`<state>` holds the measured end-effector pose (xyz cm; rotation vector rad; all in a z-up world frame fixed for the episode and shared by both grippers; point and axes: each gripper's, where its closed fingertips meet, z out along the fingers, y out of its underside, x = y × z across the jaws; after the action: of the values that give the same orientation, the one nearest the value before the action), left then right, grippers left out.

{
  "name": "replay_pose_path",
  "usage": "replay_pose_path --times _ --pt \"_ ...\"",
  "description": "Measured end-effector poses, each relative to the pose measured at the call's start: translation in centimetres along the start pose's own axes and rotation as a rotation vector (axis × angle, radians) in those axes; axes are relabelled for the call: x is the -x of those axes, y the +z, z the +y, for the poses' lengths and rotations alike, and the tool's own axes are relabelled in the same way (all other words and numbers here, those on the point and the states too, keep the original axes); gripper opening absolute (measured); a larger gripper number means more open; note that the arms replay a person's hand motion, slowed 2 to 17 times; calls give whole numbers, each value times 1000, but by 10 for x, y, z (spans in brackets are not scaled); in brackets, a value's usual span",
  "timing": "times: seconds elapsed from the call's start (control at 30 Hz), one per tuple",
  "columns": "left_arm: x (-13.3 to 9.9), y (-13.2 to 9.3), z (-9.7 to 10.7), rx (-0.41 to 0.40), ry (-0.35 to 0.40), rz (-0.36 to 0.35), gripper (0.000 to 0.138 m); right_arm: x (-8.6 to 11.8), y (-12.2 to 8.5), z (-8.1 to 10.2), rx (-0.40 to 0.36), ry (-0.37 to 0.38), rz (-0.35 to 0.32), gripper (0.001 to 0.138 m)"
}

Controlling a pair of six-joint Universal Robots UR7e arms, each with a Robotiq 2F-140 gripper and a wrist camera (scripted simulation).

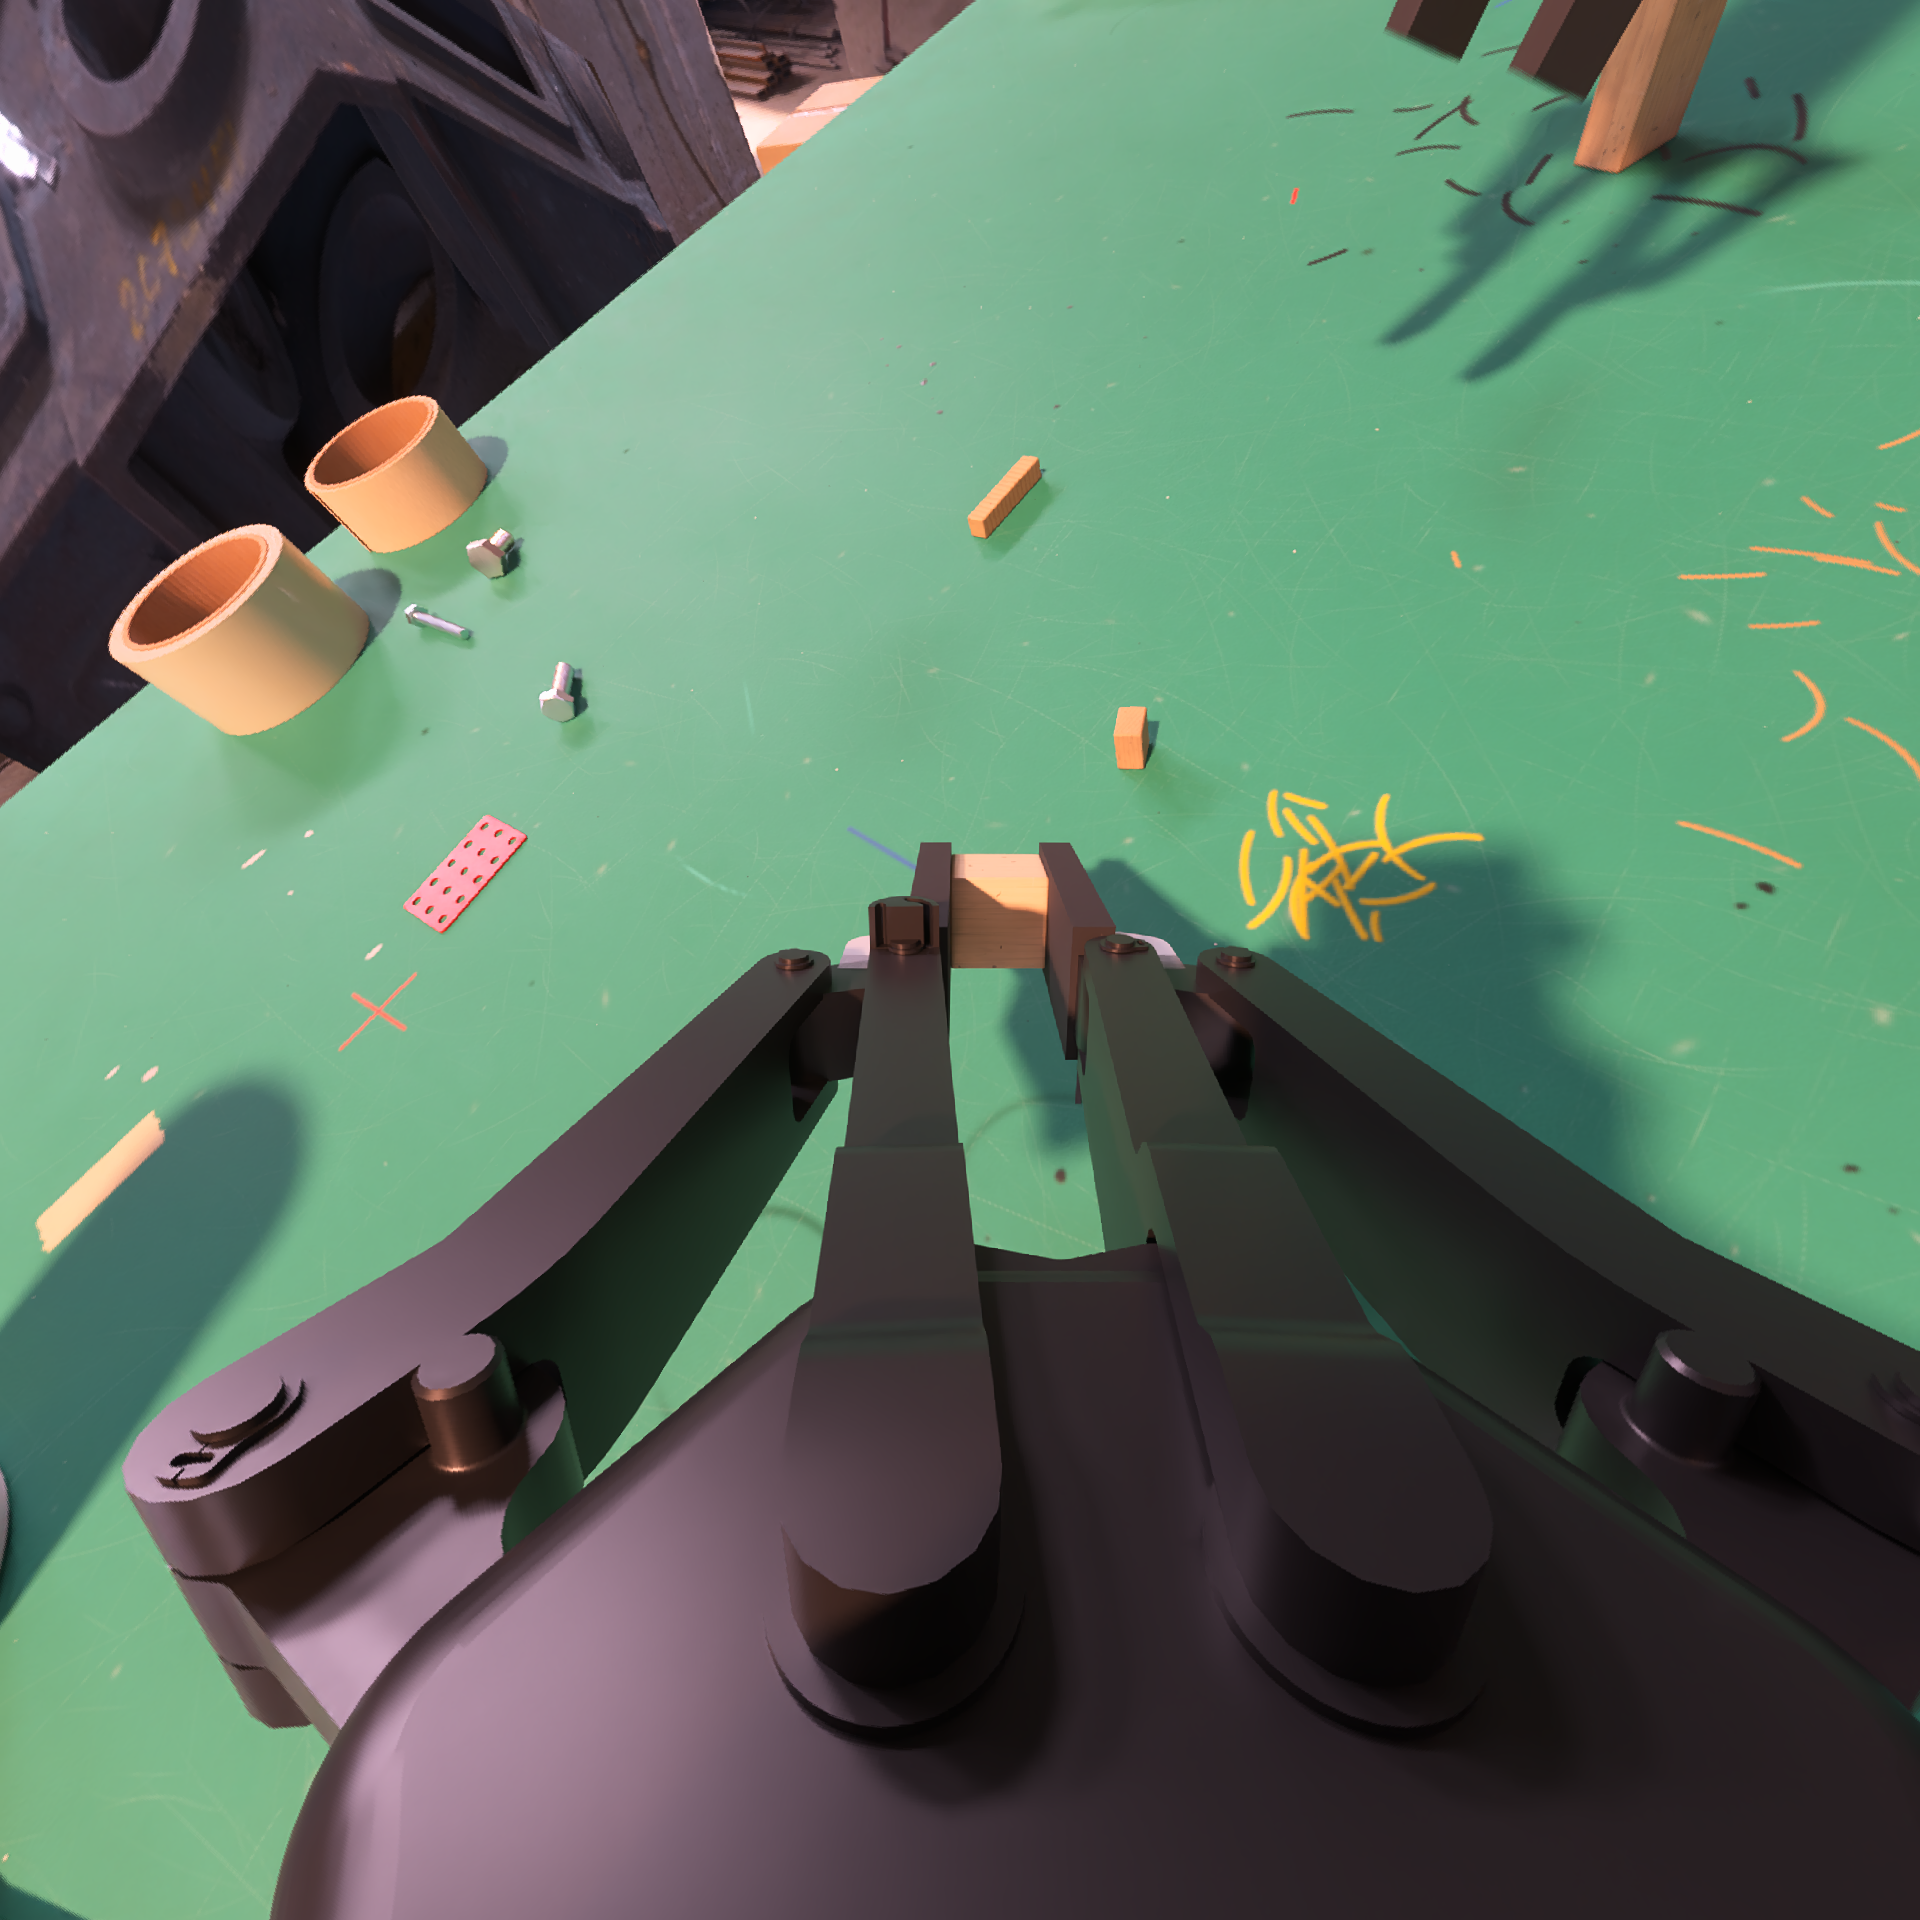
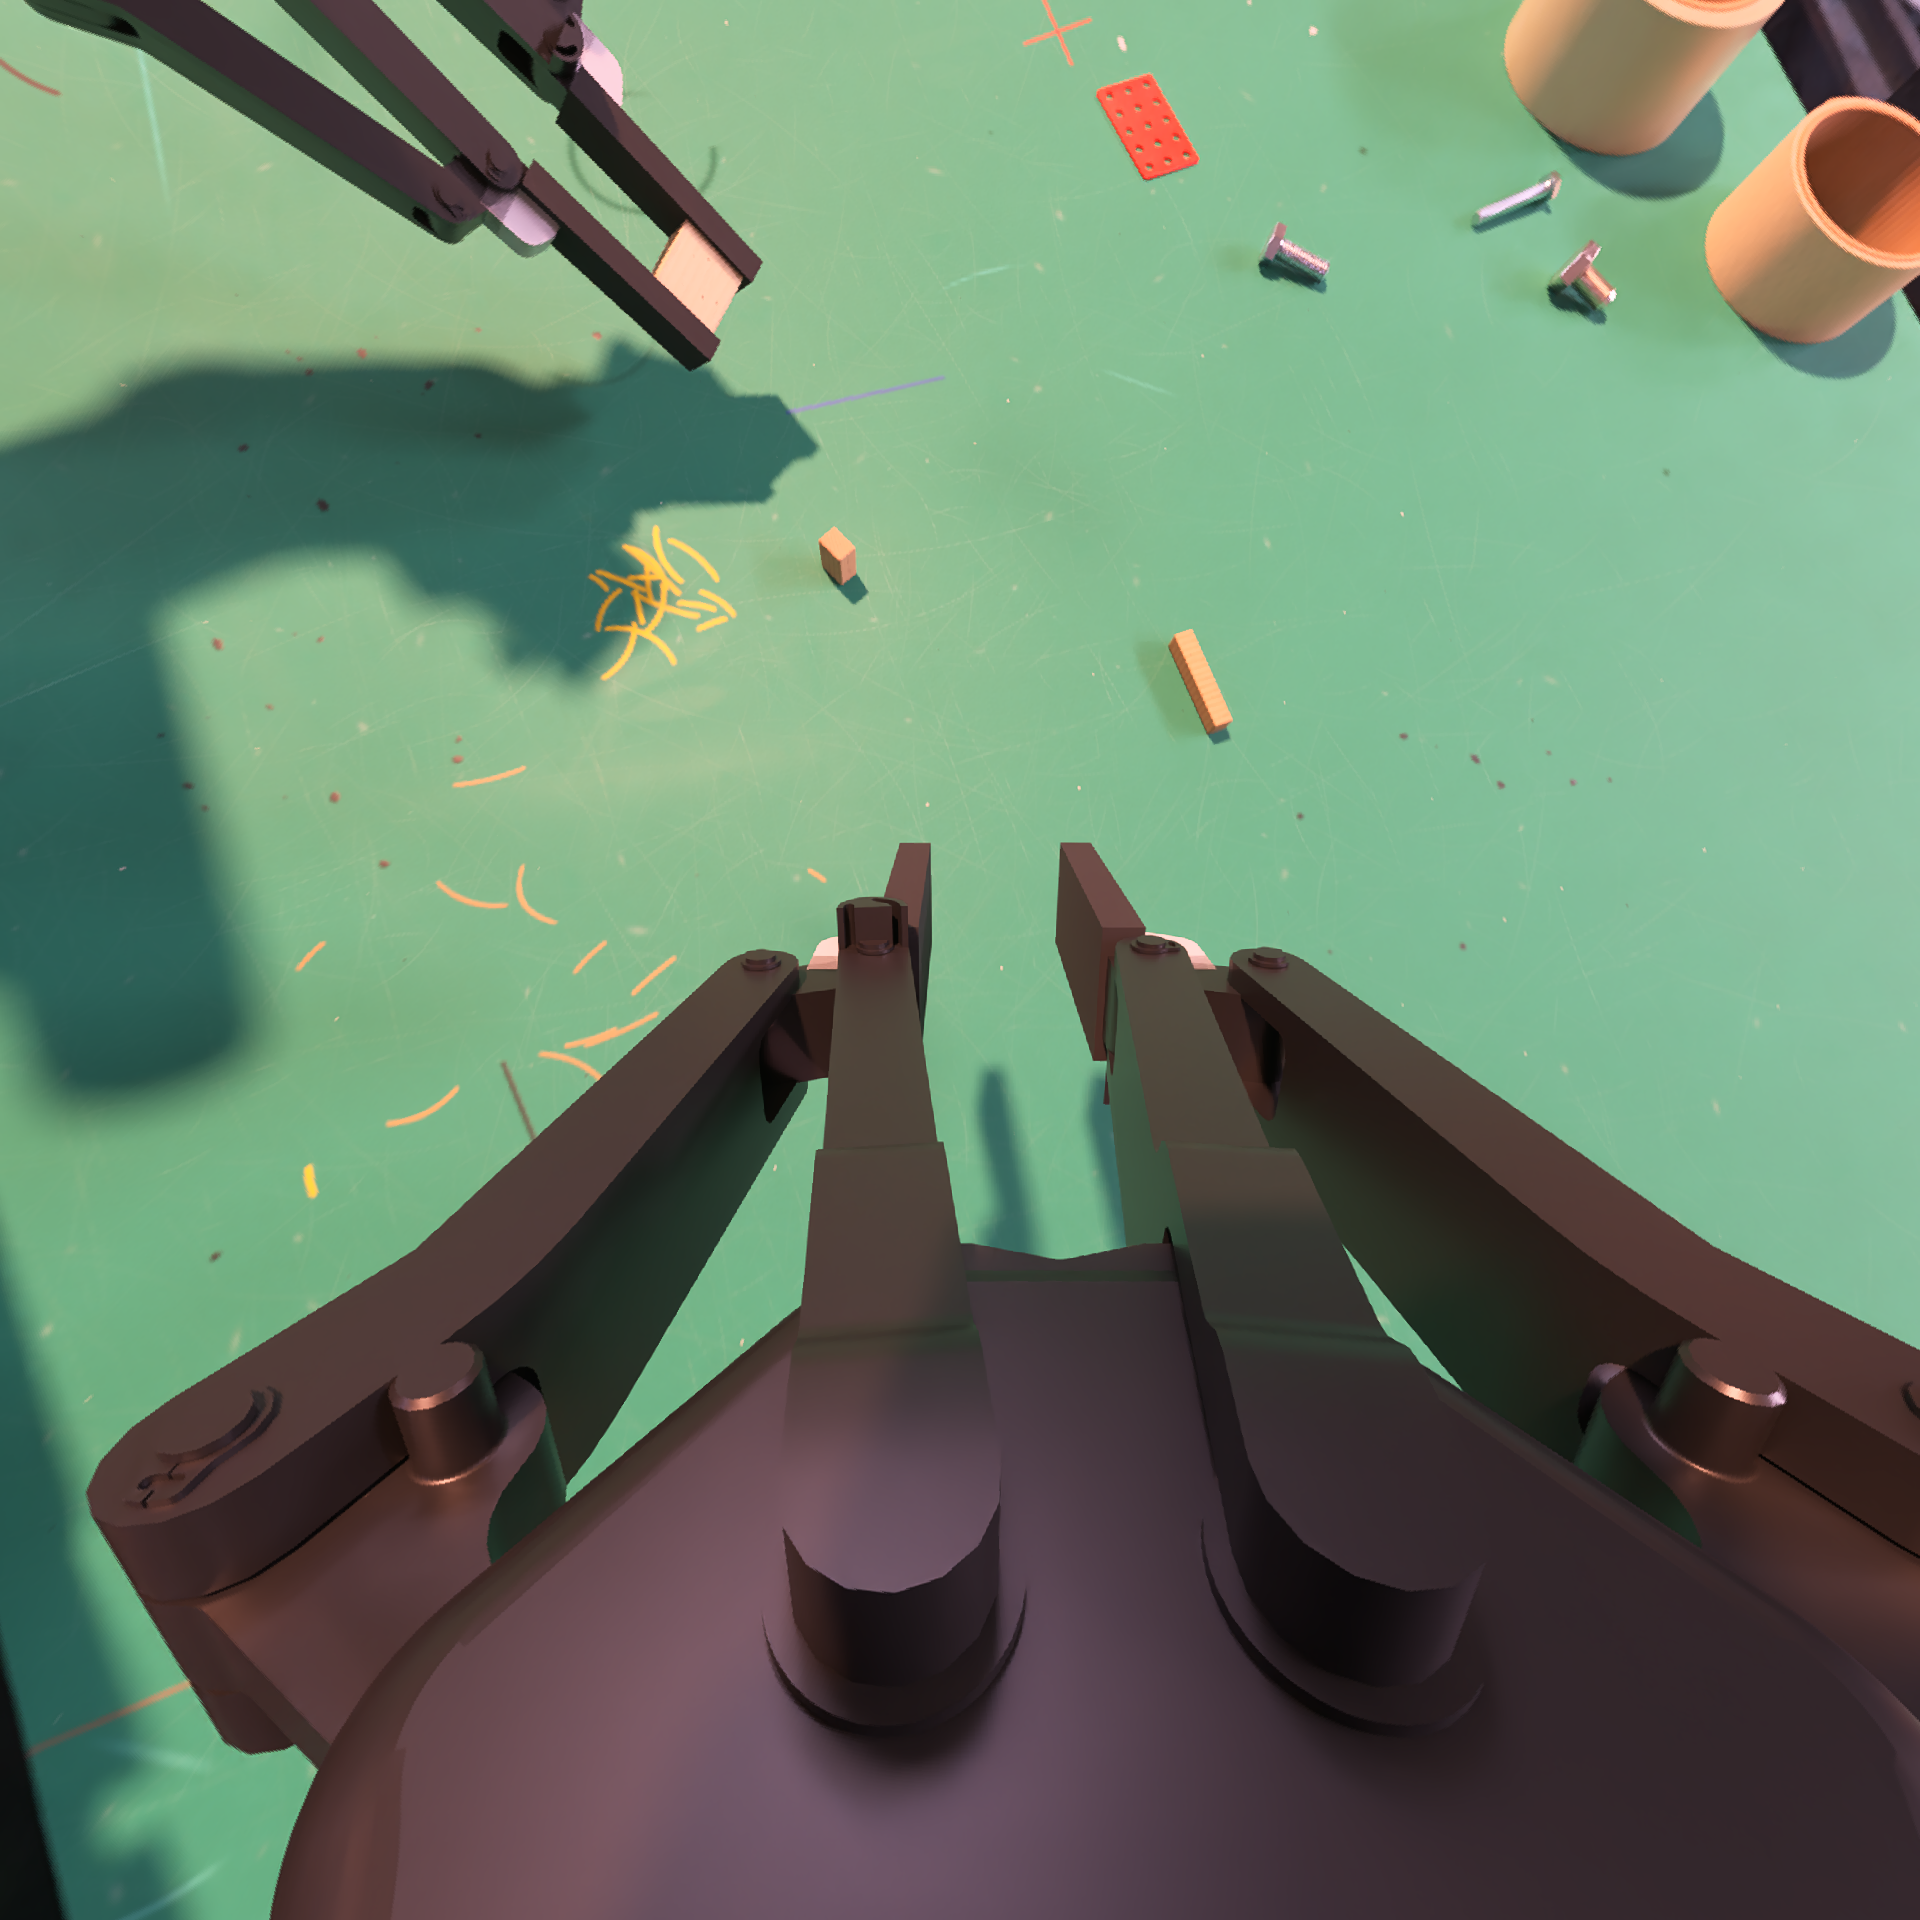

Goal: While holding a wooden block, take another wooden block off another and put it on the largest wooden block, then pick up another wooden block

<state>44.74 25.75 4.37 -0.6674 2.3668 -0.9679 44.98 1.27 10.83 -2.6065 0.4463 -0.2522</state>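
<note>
1. I see a matt green table top [image 1: 1195, 343], scuffed with fine scratches and chalky coloured marks.
2. The block [image 1: 995, 910] in my left gripper [image 1: 995, 883] is pale wood with faint grain.
3. Both grippers look like dark metal with a dull satin sheen; the right gripper [image 2: 995, 883] too.
4. The bolts [image 2: 1294, 257] are shiny bare metal.
5. The tubes [image 1: 395, 473] look like matt, faintly ribbed cardboard.
6. The red plate [image 2: 1147, 126] is perforated and matt.

a workshop: a scuffed green bench [image 1: 1143, 312] streaked with paint and chalk marks, loose steel bolts [image 1: 559, 694] lying about, a red perforated metal plate [image 1: 464, 873], two cardboard tubes [image 1: 244, 634] at the edge, and heavy dark cast machine housings [image 1: 260, 208] standing just beyond the bench.
</note>
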Motion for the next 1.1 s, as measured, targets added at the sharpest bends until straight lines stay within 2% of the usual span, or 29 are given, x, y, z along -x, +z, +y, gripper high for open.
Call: replay_pose_path --times 0.3,0.5,0.87,1.1 --pt "1 0 0 0 2 -2 22 7 45 -24 -62 -101 46 33" --pt "1 1 1 3 4 -3 22 24 70 -39 -53 -200 -9 33" --pt "3 3 0 5 4 -7 22 50 99 -80 -50 -420 -91 37" --pt "6 4 1 8 3 -12 22 57 117 -92 8 -591 -82 37"
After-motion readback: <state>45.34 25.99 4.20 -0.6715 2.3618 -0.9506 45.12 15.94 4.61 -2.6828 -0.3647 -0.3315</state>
